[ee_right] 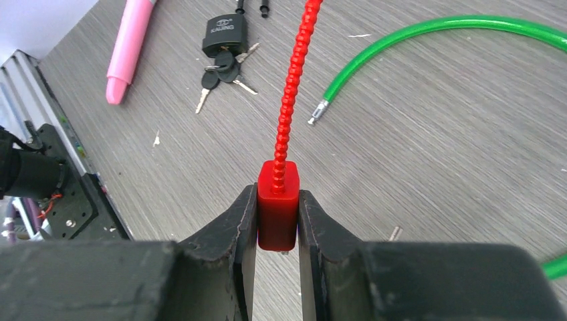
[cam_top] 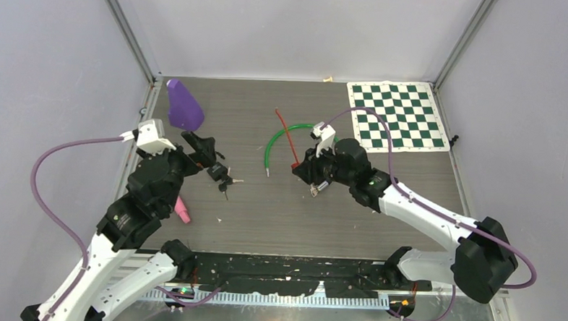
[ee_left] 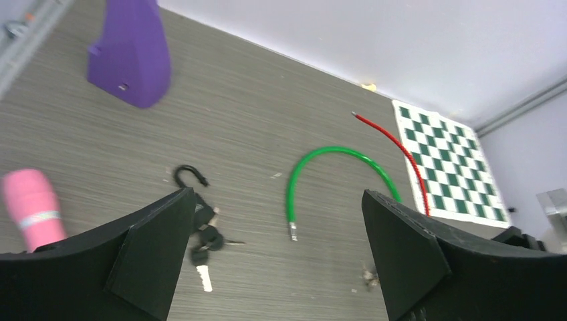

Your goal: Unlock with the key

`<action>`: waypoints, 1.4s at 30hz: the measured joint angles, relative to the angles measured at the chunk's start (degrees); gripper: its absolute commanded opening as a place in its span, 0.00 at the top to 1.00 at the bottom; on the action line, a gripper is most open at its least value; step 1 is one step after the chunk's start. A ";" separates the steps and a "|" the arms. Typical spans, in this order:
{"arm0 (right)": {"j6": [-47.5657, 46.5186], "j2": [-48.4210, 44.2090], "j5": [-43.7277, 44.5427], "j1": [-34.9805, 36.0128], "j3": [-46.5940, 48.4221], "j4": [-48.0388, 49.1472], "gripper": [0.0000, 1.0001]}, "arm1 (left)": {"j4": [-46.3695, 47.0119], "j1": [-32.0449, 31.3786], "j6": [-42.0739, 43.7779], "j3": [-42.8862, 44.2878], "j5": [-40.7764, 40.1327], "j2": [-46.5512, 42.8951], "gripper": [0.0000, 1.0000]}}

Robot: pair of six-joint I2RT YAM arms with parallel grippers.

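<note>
A black padlock [ee_right: 224, 35] lies on the table with a bunch of keys [ee_right: 224, 70] at its bottom end, one key in the lock. In the left wrist view its hooked shackle [ee_left: 187, 175] shows, and the body is partly hidden behind my left finger [ee_left: 154, 254]. My left gripper [ee_left: 281, 261] hangs well above and beside the padlock [cam_top: 217, 173], jaws wide open and empty. My right gripper [ee_right: 277, 194] is shut on the red block [ee_right: 277, 207] at the end of a red beaded cable [ee_right: 294, 80], at mid table [cam_top: 295, 164].
A green cable [cam_top: 282, 140] curves beside the red cable [cam_top: 286, 132]. A purple object [cam_top: 184, 104] stands at the back left, and a pink marker [cam_top: 183, 211] lies near the left arm. A green checkerboard [cam_top: 395, 115] sits at the back right.
</note>
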 measured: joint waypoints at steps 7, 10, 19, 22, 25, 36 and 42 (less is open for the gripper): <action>4.09 10.43 -3.48 0.48 1.99 4.02 0.95 | -8.48 0.00 7.30 1.33 -3.54 -3.48 0.00; 4.59 18.03 -2.86 1.57 5.68 3.63 0.95 | -10.40 0.00 9.62 0.15 -4.11 -5.57 0.00; 4.20 33.57 7.58 9.66 18.80 -4.61 0.71 | -13.88 0.00 13.94 -6.82 -7.17 -10.84 0.00; 4.81 35.63 10.19 11.45 20.55 -7.76 0.52 | -14.27 0.00 14.43 -9.40 -8.04 -13.75 0.00; 5.40 36.41 12.02 12.98 21.33 -10.36 0.37 | -14.05 0.04 14.88 -10.71 -8.02 -17.79 0.01; 9.29 20.98 21.55 14.88 16.59 -17.29 0.07 | -11.13 1.90 15.98 -13.90 -8.50 -31.41 0.00; 11.43 -6.99 36.74 12.76 7.82 -18.18 0.04 | -10.62 1.90 15.96 -14.12 -8.87 -34.40 0.00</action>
